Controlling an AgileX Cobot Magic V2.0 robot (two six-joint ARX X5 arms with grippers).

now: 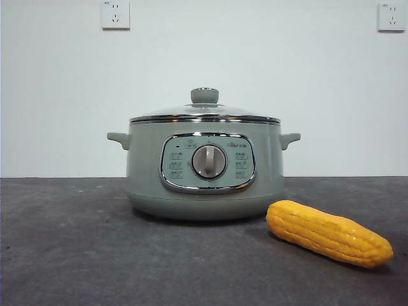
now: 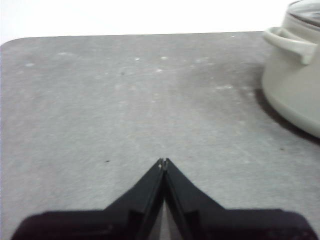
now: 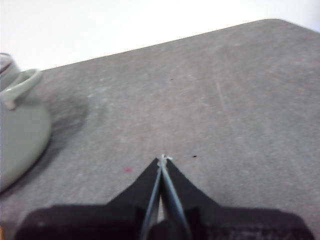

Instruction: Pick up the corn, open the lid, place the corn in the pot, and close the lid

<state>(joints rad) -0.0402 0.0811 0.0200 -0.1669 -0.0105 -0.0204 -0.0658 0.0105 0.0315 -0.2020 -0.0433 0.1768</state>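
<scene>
Nearest me in the front view, the corn (image 1: 328,233) lies on the surface (image 1: 76,255), just beside the pot (image 1: 204,169), whose lid (image 1: 204,113) is on. My left end effector (image 2: 164,161) hovers pressed together, empty. My right end effector (image 3: 163,159) likewise, tips together.

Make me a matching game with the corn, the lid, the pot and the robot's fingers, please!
Things:
1. corn
2. lid
3. pot
4. left gripper fingers

Matches:
A. pressed together over bare table
B. sitting on the pot, green knob up
C. lying on the table beside the pot
D. sage green, round dial in front

Pairs: 1-C, 2-B, 3-D, 4-A
</scene>
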